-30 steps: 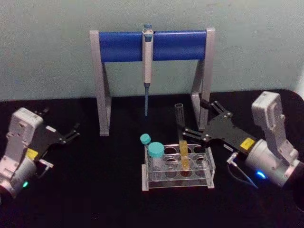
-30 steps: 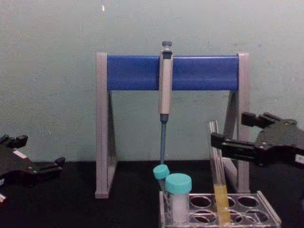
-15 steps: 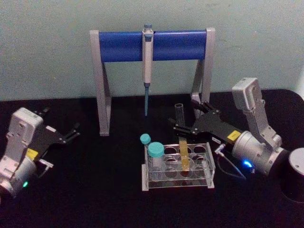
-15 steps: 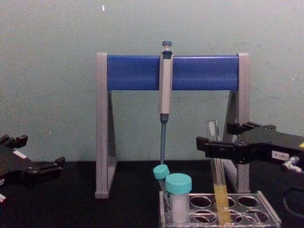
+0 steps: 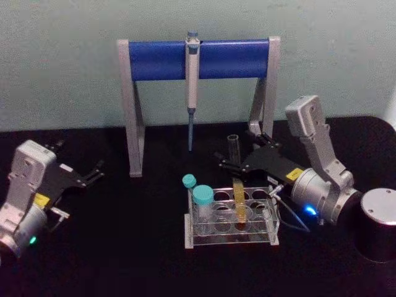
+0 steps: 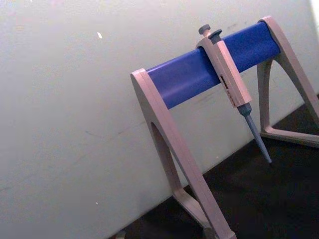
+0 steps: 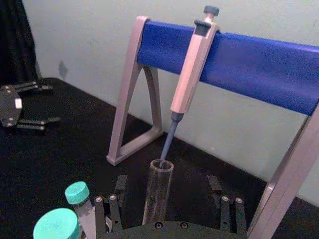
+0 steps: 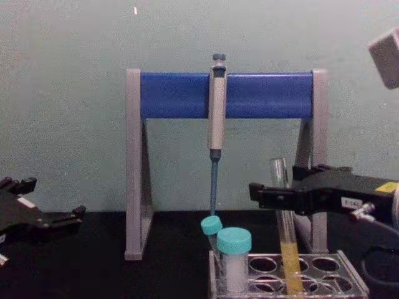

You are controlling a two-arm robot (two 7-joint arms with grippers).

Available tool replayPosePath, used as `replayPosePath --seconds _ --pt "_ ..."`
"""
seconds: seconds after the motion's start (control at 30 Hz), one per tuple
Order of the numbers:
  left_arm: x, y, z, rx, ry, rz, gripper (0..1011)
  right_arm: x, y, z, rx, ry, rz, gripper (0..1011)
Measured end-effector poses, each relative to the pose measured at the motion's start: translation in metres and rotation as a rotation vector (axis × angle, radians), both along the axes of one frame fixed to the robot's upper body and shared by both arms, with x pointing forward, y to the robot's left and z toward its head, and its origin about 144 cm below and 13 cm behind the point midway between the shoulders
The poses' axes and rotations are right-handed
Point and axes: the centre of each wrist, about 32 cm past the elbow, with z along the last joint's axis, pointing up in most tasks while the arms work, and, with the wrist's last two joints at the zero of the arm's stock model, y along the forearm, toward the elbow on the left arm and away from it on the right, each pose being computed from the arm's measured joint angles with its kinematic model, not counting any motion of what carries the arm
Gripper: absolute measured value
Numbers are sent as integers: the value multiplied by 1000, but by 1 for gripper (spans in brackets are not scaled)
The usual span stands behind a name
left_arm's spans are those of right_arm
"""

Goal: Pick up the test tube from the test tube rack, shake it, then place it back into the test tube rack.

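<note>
The right claw (image 5: 236,149) is spread wide, one finger either side of the test tube (image 5: 239,199) near its top, clear of the glass. The tube stands upright, mouth up, in the test tube rack (image 5: 230,242), teal-capped tubes (image 5: 202,197) on its left. A pipette (image 5: 192,74) hangs on the pipette stand (image 5: 161,60) just behind. The left claw (image 5: 94,173) rests open at the left of the bench (image 5: 124,247).

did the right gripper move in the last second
Yes. The right gripper shifted left, farther past the stand's right leg; its open fingers now flank the test tube.
</note>
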Motion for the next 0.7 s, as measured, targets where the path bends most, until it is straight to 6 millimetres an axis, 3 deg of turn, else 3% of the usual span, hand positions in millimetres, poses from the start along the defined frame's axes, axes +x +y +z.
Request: replayPosePath --seconds 0.7 --pt "0 0 0 0 0 0 1001 -11 10 -1 -19 18 -56 1000"
